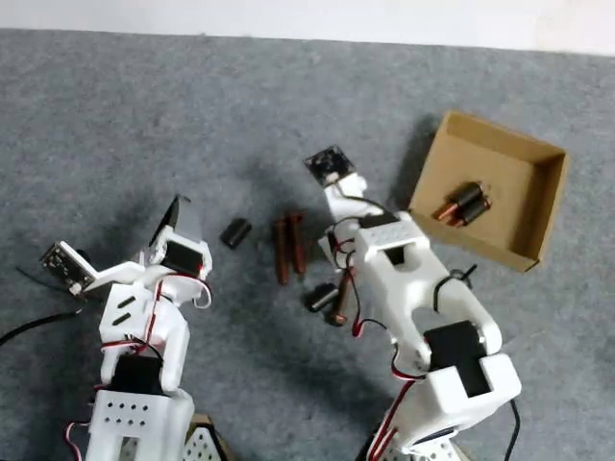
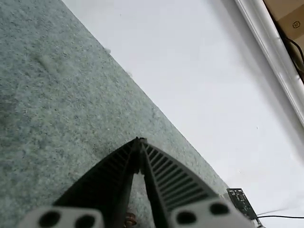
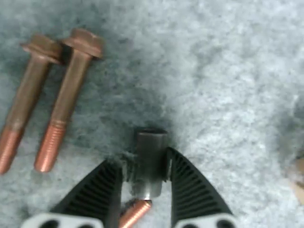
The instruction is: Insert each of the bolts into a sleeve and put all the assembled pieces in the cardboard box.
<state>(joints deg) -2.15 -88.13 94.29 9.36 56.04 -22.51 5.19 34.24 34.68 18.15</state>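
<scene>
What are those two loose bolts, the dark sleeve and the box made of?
The bolts: metal, probably steel with a coppery, dull coating; threads and flanged heads show. The sleeve: dark metal by its faint sheen, though hard plastic is possible. The box: brown cardboard, matte, with folded walls.

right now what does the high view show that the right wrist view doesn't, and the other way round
High view adds: the cardboard box holding assembled pieces, a loose sleeve on the mat, and the left gripper. Right wrist view adds: the right gripper with its jaws closed on the held sleeve, a bolt tip poking out beneath. Both: the two loose bolts lying side by side, and that held sleeve.
</scene>
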